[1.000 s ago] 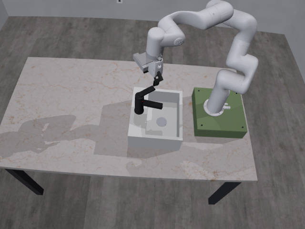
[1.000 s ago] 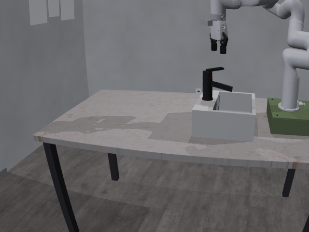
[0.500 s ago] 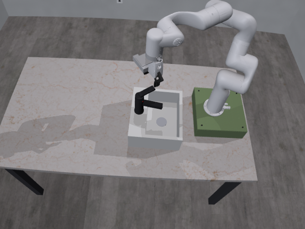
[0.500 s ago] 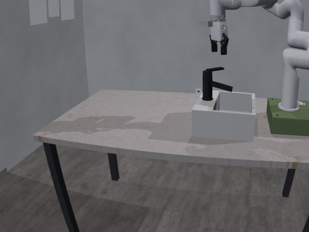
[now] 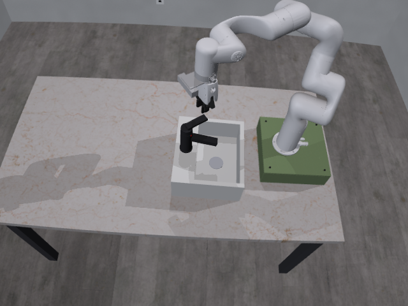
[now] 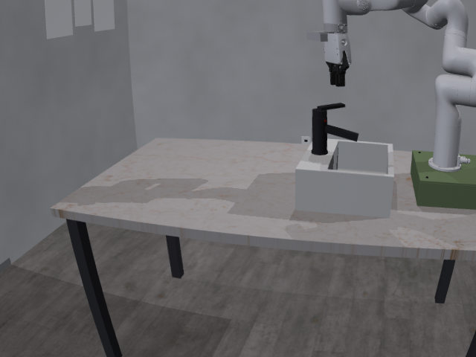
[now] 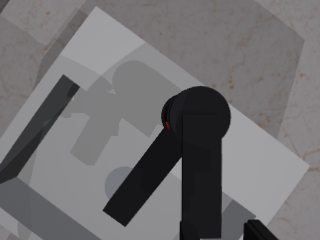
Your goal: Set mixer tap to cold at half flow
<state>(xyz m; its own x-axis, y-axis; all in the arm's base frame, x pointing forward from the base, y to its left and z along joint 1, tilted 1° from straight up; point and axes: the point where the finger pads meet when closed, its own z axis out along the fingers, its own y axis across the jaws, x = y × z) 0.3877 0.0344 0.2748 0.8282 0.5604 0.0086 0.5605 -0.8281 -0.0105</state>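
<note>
- The black mixer tap (image 5: 186, 139) stands midway along the left rim of the white sink basin (image 5: 207, 189), which sits on the marble table (image 5: 82, 138).
- Its lever (image 6: 333, 106) lies almost level on top of the tap body; the spout (image 6: 342, 132) slopes down over the bowl.
- A small red dot (image 7: 168, 126) shows on the tap body, between lever and spout.
- The gripper (image 6: 338, 79) hangs above the free end of the lever, apart from it, pointing down.
- Its fingers (image 5: 204, 104) stand close together, with nothing between them.
- The white arm rises from a green base block (image 5: 321, 176), just beside the basin.
</note>
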